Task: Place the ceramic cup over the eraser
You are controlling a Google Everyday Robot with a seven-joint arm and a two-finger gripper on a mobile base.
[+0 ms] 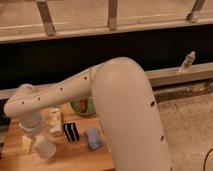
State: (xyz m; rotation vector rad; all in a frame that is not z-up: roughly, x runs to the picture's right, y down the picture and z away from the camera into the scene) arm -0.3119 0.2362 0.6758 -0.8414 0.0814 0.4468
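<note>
The cream-white ceramic cup (44, 148) is at the front left of the wooden table (75, 157), standing upright. The eraser (71, 131), a small black block with white stripes, lies on the table to the right of the cup, apart from it. My gripper (30, 142) hangs under the arm's wrist at the table's left edge, right beside the cup on its left. The wrist hides most of the gripper, and I cannot tell whether it touches the cup.
A white labelled bottle (55, 121) stands just behind the eraser. A light blue soft object (93, 138) lies to its right. A green bowl (83, 106) sits at the back. My large arm link (125, 115) covers the table's right side. A small bottle (187, 62) stands on the far ledge.
</note>
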